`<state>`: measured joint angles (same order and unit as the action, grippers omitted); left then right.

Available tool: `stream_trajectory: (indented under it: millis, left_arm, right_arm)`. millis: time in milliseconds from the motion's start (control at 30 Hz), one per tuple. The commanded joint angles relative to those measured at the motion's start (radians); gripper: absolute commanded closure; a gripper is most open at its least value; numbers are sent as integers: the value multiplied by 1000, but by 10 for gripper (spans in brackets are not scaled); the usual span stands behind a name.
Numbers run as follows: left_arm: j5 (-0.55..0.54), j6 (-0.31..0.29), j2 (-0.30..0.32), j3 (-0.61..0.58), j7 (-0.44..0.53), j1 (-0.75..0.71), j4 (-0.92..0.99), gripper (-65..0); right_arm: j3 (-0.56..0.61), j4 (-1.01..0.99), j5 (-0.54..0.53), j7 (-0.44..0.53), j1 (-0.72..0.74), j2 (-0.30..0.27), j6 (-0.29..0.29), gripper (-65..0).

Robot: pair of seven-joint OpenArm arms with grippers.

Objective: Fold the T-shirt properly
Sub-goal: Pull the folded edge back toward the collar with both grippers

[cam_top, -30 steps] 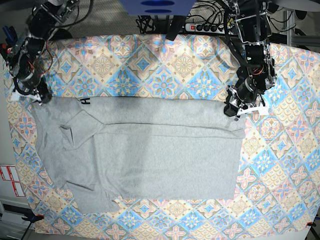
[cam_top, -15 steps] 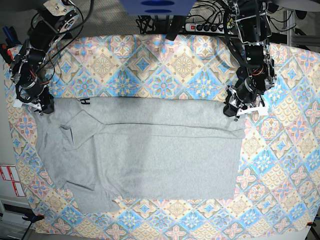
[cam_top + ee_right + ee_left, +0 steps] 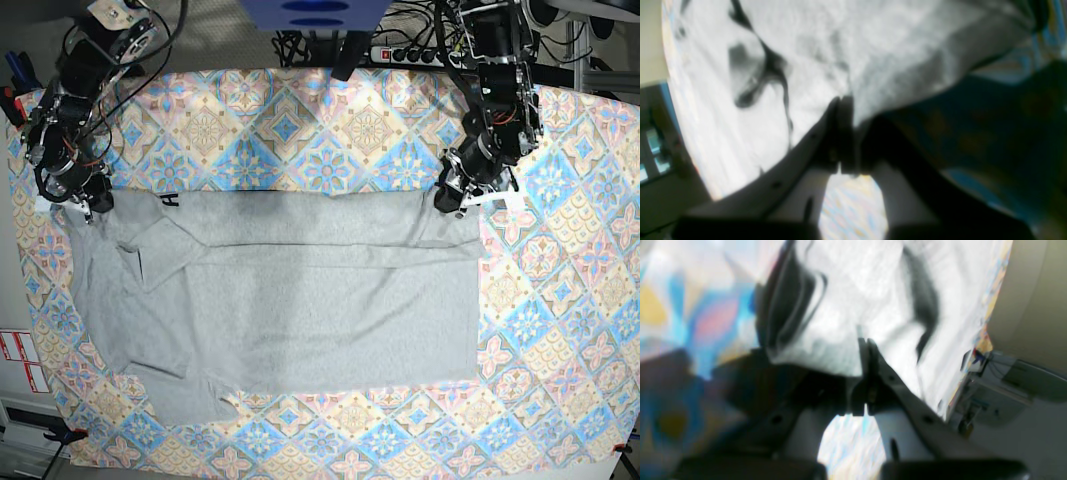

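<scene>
From the base view, the grey T-shirt (image 3: 290,300) lies spread across the patterned tablecloth (image 3: 330,140), its far edge running straight between the two arms. A sleeve is folded over near the view's left side, and a scrap of black lettering (image 3: 171,201) peeks out at the far left corner. The left gripper (image 3: 450,200) sits at the shirt's far corner on the view's right, the right gripper (image 3: 88,205) at the far corner on the view's left — both down on the cloth's edge.

The left wrist view is blurred, but the left gripper (image 3: 864,343) has its jaws pressed together with the T-shirt (image 3: 857,306) pinched between the tips; the fabric is bunched and lifted off the tablecloth (image 3: 690,316), with dark creases running through it.

The right wrist view shows much the same — the right gripper (image 3: 842,103) is clenched on an edge of the T-shirt (image 3: 873,50), which drapes away from the tips, with the tablecloth (image 3: 990,133) in shadow beneath it.
</scene>
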<state>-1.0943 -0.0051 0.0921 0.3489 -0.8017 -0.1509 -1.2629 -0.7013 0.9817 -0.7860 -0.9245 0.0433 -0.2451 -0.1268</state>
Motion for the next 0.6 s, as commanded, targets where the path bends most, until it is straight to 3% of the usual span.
stream_trajectory:
  millis: [0, 233, 433, 567]
  left_arm:
    - [4, 7, 15, 5, -8, -11, -24, 0]
    - [3, 7, 54, 17, -17, -125, -108, 0]
    - [3, 6, 110, 48, -20, -227, -183, 0]
    - [3, 6, 114, 49, -20, -321, -248, 0]
  right_arm:
    - [-5, 38, 24, 2, -29, -24, 14, -25]
    - [-5, 231, 24, 2, -190, -24, 14, -25]
    - [-1, 302, 24, 0, -290, -24, 14, -25]
    - [4, 323, 24, -3, -342, -23, 14, -25]
